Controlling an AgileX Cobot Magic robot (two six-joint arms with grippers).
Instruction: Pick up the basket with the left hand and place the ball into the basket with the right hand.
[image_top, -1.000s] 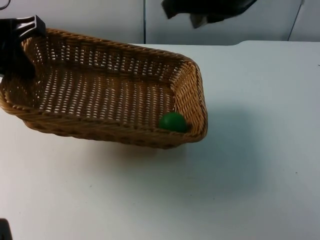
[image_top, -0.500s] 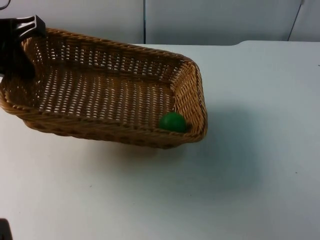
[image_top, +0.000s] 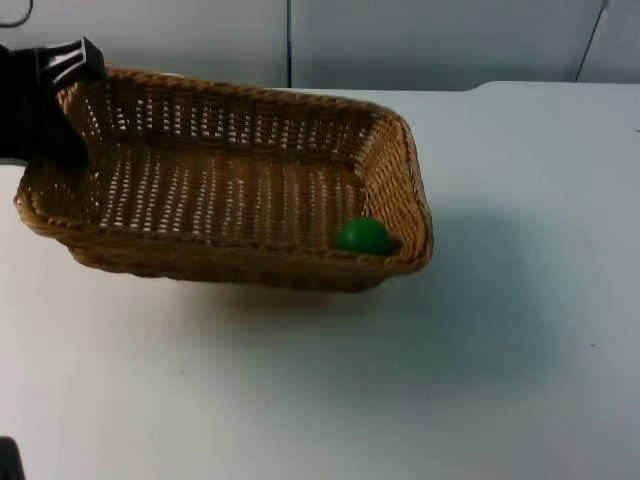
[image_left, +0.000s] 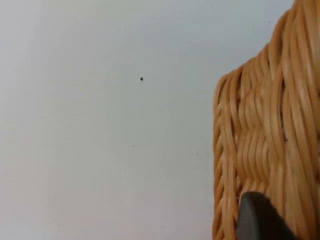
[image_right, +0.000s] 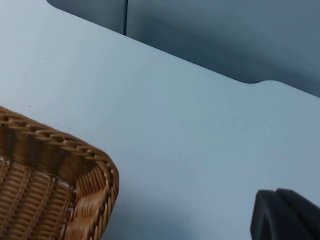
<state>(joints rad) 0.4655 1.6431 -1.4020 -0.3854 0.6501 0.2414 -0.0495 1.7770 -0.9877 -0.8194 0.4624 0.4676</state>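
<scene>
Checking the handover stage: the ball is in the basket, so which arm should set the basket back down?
Left. The left hand grips the basket at its far left corner, the ball lying inside.

Black left gripper; blocky, seemingly matte fingertip.

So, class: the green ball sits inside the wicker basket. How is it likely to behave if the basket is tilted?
The green ball is round and smooth, so it would probably roll freely. It already rests in the low corner of the basket, which the left end effector holds by its rim. The raised woven wall would likely stop it escaping.
</scene>
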